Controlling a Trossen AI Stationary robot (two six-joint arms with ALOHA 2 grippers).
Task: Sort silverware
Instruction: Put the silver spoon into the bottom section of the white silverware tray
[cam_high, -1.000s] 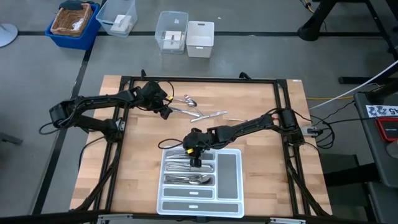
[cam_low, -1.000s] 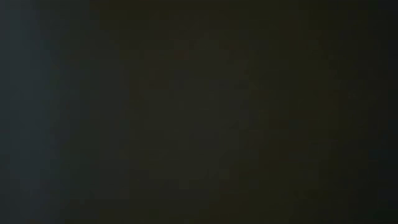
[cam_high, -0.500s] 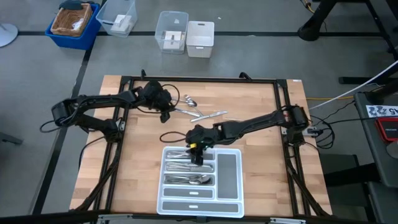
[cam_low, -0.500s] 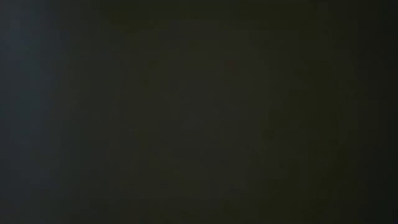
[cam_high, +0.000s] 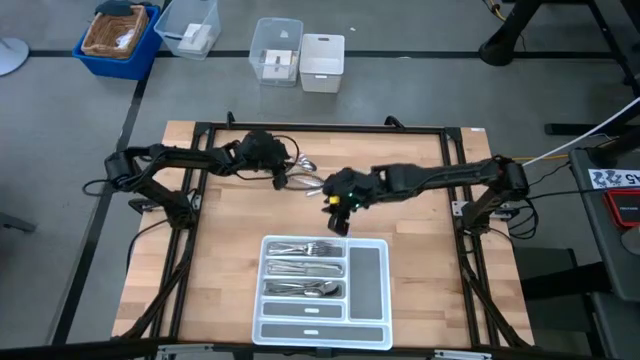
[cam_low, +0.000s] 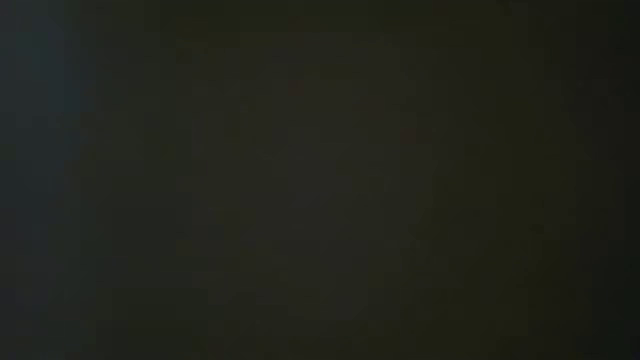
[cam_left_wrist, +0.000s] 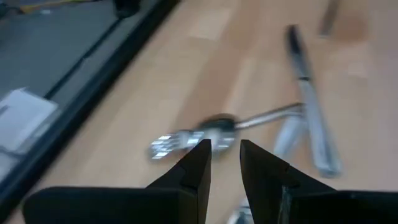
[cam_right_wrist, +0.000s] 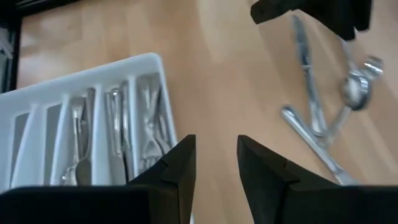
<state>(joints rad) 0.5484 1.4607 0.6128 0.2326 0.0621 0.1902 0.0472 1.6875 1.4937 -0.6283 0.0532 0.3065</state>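
Observation:
Loose silverware lies on the wooden table near its far edge: a spoon, fork tines and a knife. My left gripper hovers open just over the spoon's bowl, with nothing between its fingers. My right gripper is open and empty, raised above the table between the loose silverware and the white tray. Sorted silverware lies in the tray's left compartments. The low view is dark.
The tray sits at the table's near middle; its wide right compartment holds nothing. A black frame runs around the tabletop. Beyond the far edge stand a blue bin, clear bins and a white bin.
My right gripper has risen off the tray's far compartment and swung toward the far edge, ending up beside the loose silverware. My left gripper has moved toward the table's right and a little toward the far edge, rolling as it went, to stand over the loose pieces.

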